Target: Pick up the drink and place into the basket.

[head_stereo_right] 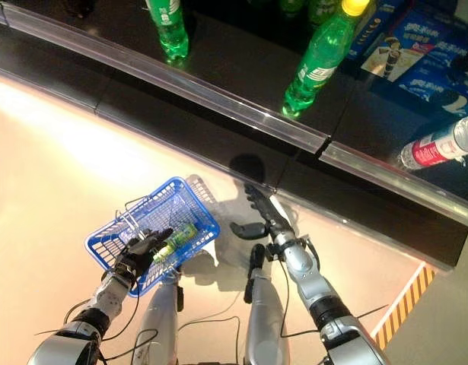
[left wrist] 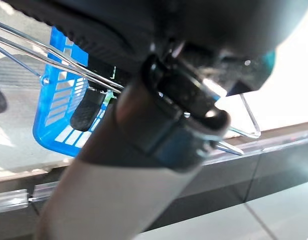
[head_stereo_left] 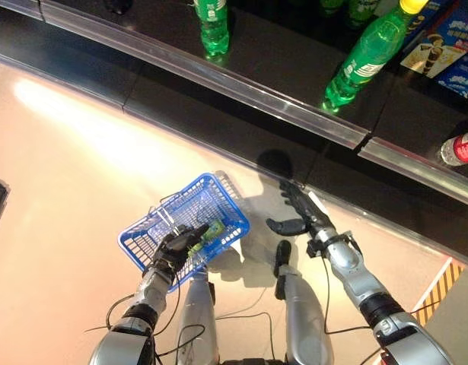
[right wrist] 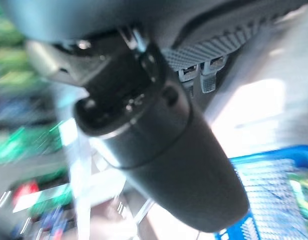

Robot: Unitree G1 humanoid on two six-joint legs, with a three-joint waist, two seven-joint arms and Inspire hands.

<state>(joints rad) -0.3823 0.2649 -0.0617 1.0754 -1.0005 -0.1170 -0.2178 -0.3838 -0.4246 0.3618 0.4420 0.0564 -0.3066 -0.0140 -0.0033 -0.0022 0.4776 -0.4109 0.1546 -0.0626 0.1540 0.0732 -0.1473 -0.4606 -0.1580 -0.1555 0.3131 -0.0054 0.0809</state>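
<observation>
Left robot hand (head_stereo_left: 173, 249) grips the handle of the blue basket (head_stereo_left: 218, 199) — a green drink (head_stereo_right: 176, 238) lies inside. Right robot hand (head_stereo_left: 298, 213) is open — fingers straight, holding nothing.

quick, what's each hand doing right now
Left hand: shut on the blue basket's wire handle; a green drink lies inside the basket.
Right hand: open, holding nothing, near the shelf edge.
</observation>
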